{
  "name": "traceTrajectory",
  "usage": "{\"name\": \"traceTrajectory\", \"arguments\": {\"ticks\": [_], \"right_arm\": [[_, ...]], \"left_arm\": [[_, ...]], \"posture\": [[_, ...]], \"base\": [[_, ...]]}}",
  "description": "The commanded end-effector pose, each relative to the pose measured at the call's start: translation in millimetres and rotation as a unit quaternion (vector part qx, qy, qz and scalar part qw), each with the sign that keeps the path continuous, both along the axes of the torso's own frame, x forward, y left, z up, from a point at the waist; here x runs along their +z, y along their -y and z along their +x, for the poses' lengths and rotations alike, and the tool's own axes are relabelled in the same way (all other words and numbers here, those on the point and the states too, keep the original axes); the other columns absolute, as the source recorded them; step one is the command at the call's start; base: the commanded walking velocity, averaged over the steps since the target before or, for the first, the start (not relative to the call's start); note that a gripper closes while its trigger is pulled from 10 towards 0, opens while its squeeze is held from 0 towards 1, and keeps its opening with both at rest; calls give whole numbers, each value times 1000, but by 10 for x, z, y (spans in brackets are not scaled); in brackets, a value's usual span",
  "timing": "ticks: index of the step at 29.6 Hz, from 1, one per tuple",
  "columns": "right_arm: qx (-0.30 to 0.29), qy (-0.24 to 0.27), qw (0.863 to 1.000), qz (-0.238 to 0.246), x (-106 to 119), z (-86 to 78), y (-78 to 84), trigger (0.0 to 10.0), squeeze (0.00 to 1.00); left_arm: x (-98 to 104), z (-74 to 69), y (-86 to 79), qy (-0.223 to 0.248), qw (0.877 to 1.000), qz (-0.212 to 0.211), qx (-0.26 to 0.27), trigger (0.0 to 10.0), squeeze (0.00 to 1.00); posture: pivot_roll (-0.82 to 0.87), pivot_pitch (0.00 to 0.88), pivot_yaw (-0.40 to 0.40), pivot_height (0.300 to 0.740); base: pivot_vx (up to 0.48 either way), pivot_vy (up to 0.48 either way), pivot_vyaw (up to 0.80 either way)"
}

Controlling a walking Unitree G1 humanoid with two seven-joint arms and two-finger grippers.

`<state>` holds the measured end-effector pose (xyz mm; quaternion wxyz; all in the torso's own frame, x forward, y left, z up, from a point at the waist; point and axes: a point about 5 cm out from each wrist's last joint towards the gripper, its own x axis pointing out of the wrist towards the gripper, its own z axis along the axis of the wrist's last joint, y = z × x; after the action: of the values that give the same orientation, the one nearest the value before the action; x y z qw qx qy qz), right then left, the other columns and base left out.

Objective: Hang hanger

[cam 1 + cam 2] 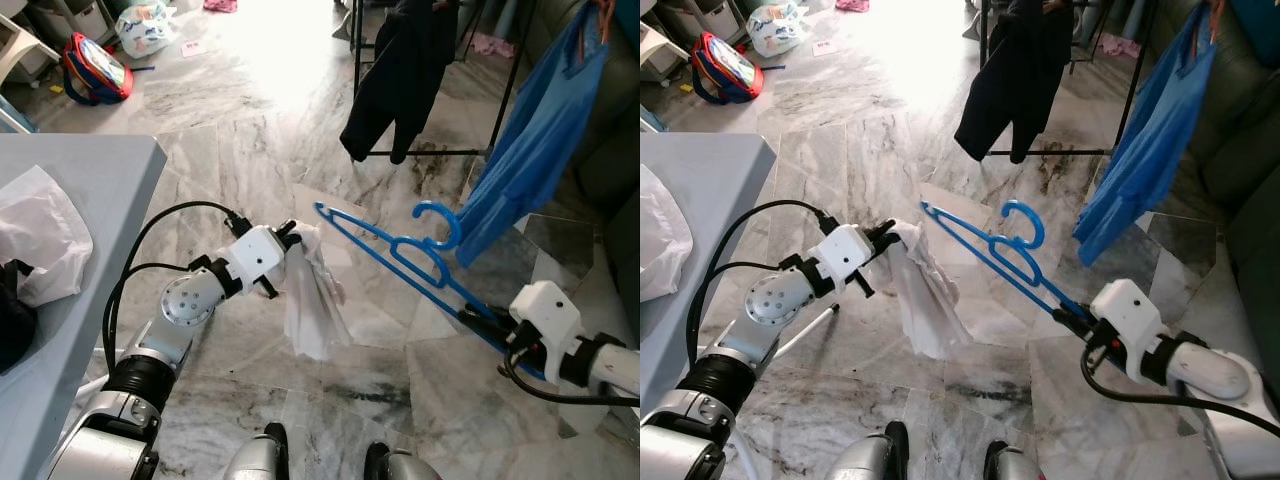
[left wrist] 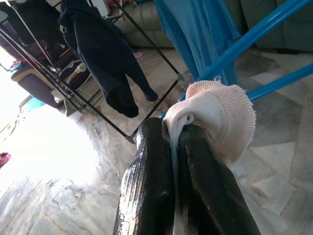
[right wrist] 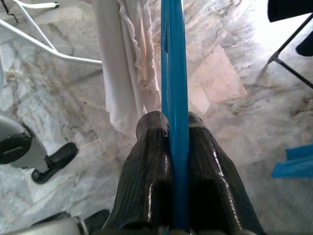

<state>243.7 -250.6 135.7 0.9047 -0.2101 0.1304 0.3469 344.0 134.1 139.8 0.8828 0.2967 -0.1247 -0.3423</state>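
Hanger (image 1: 400,250): blue plastic, held tilted above the floor, its hook uppermost, short of the rack.
Right claw (image 3: 178,128): pressed together on one end of the hanger's lower bar.
Left claw (image 2: 173,139): pinching the ribbed edge of a white garment (image 1: 312,300), which hangs limp just beside the hanger's far tip.
Rack (image 1: 430,150): black frame beyond the hanger; a dark garment (image 1: 400,70) hangs on it.
Blue shirt (image 1: 530,140): hanging to the right of the hanger, near its hook.
Progress: early, by judgement; the garment is not on the hanger, and the hanger is not on the rack.
Floor (image 1: 250,130): grey-veined marble, glare at the far end.
Bench (image 1: 70,200): grey, left of the hanger, carrying white cloth (image 1: 35,235).
Room: red bag (image 1: 95,68) on the far floor.
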Motion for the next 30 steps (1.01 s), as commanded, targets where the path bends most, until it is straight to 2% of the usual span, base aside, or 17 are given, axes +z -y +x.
{"name": "traceTrajectory", "arguments": {"ticks": [1,11,18,26,30], "right_arm": [[8,-2,1000,-2,125,-63,71,10000,0],[34,-43,998,-15,125,-170,78,10000,0],[48,-89,995,-27,25,-267,68,10000,0],[51,-103,993,-29,-19,-290,68,10000,0],[50,-101,993,-29,-50,-269,41,10000,0]], "left_arm": [[20,21,-29,8,1000,7,6,10000,0],[33,70,-70,17,999,20,29,10000,0],[32,76,-77,20,999,20,32,10000,0],[45,87,-126,20,999,22,38,10000,0],[71,62,-71,19,1000,7,13,10000,0]], "posture": [[33,258,57,740],[28,253,59,740],[33,255,59,740],[35,256,60,740],[36,255,62,740]], "base": [[0,0,0],[0,0,0],[0,0,0],[0,0,0],[0,0,0]]}}
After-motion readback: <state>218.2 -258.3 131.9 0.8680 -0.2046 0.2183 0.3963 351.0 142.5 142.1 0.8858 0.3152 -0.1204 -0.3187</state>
